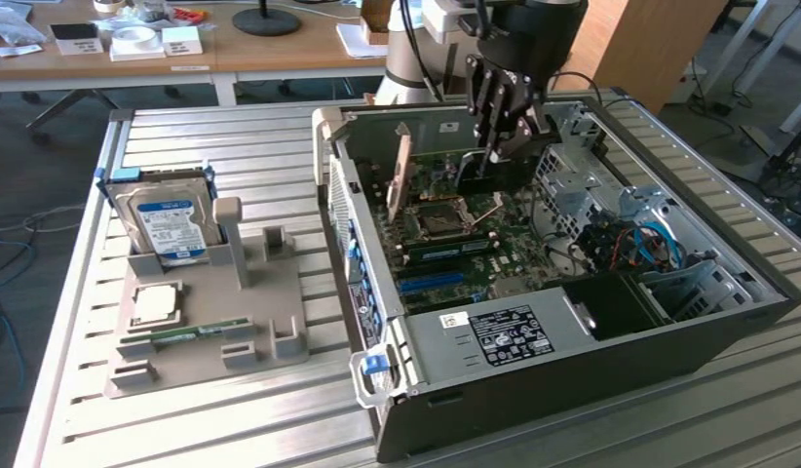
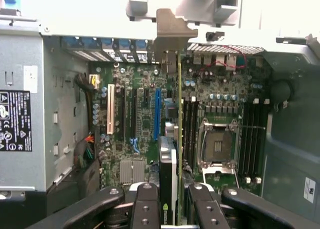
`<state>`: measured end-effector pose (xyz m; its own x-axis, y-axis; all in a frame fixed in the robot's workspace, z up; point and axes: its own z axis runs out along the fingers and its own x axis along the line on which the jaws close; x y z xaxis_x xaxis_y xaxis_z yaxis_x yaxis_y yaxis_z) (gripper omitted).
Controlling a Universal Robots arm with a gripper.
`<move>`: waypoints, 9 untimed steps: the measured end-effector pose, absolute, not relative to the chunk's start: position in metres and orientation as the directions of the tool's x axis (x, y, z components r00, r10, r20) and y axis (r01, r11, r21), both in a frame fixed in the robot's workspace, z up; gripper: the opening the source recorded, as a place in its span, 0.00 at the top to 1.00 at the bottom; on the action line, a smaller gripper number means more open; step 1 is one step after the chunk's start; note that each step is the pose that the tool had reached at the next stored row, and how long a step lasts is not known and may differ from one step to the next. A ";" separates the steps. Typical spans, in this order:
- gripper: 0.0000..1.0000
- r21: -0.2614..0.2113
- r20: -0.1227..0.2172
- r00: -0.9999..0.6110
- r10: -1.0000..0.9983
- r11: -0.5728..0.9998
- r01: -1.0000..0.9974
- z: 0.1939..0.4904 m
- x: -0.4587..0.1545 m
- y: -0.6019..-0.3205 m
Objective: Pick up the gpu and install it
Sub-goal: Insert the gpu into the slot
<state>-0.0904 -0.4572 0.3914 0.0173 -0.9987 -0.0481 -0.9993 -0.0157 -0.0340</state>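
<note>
The gpu (image 1: 489, 174) stands on edge inside the open computer case (image 1: 570, 375), over the motherboard (image 1: 505, 249). Its metal end bracket (image 1: 400, 171) is at the case's rear wall. My gripper (image 1: 505, 144) reaches down into the case and is shut on the card's other end. In the wrist view the gpu (image 2: 168, 164) runs edge-on from between my fingers (image 2: 146, 204) to its bracket (image 2: 170, 31). It lies beside the blue slot (image 2: 157, 114). I cannot tell whether the card touches a slot.
On the exterior view's left, a grey fixture (image 1: 245, 322) holds a blue-labelled hard drive (image 1: 167, 219), a processor (image 1: 156, 304) and a green memory stick (image 1: 193, 334). The processor socket (image 2: 218, 144) and the power supply (image 2: 20, 124) flank the card. Cables (image 1: 641, 244) lie in the case's right part.
</note>
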 end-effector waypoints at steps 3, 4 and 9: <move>0.73 -0.034 -0.048 0.009 -0.999 -0.008 -0.999 0.391 -0.088 -0.458; 0.73 -0.034 -0.048 0.009 -0.999 -0.007 -0.999 0.391 -0.087 -0.458; 0.73 -0.034 -0.058 -0.001 -0.998 0.003 -0.999 0.391 -0.085 -0.459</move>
